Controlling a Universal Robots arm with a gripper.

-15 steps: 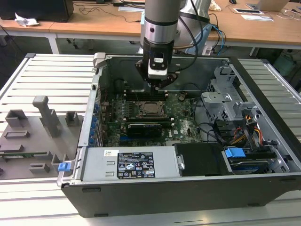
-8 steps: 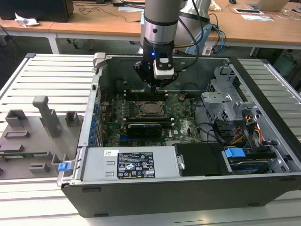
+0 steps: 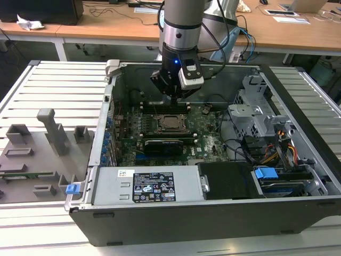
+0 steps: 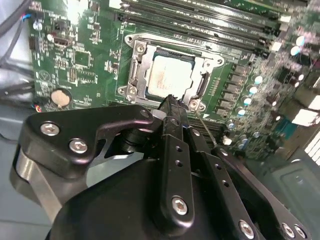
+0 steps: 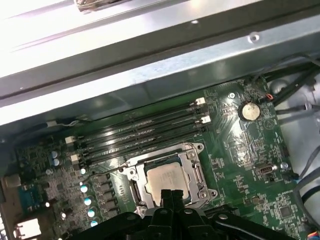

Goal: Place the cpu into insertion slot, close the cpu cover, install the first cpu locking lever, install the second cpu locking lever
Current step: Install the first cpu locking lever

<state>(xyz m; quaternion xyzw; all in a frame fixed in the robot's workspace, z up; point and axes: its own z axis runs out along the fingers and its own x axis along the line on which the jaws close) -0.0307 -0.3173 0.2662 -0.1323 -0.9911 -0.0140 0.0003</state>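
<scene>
Gripper: your gripper (image 4: 169, 100) hangs over the insertion slot (image 4: 131, 91), its two fingers pressed together with nothing between them.
Cpu: the cpu (image 4: 167, 75) lies flat inside the slot, pale metal top facing up. In both wrist views the fingertips show against the chip's edge that faces away from the memory slots (image 5: 140, 132) (I cannot tell whether they touch).
Cpu cover: the cpu cover (image 4: 141, 67) lies down flat as a silver frame around the chip.
Locking lever: in the first wrist view a thin wire locking lever (image 5: 102, 171) runs out sideways from one corner of the slot, over the motherboard (image 5: 240, 160).
Around the slot: the long memory slots run just beside one edge, and a round coin battery (image 5: 248, 111) sits well off to one side.
Exterior view: the arm reaches down into the open computer case (image 3: 213, 224), with a long black card (image 3: 165, 144) lying near the slot.
In the way: nothing lies between the fingers and the chip.
</scene>
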